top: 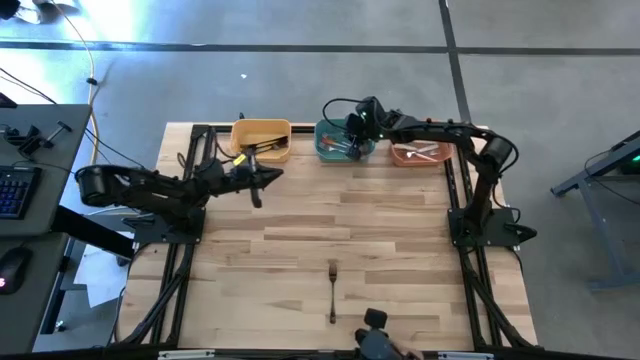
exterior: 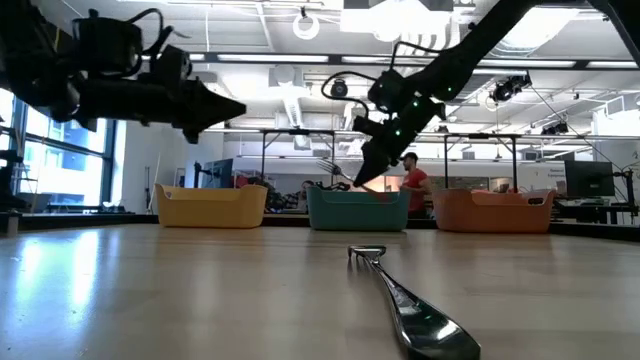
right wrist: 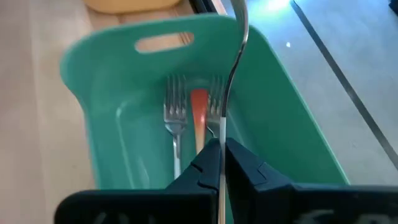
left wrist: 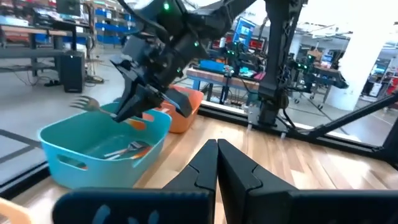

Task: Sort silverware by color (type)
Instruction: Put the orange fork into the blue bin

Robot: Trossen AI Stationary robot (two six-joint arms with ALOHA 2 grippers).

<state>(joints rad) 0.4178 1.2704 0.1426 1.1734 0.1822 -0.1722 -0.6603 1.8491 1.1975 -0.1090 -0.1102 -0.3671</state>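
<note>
A slim silver metal fork (right wrist: 237,56) hangs pinched in the right end effector (right wrist: 222,155) above the green plastic bin (right wrist: 118,81); release it low, centred over the forks inside.

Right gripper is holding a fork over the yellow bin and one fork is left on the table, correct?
Not the yellow bin. The right gripper holds its fork over the green bin, as the high and right wrist views show. One fork does remain on the table.
</note>
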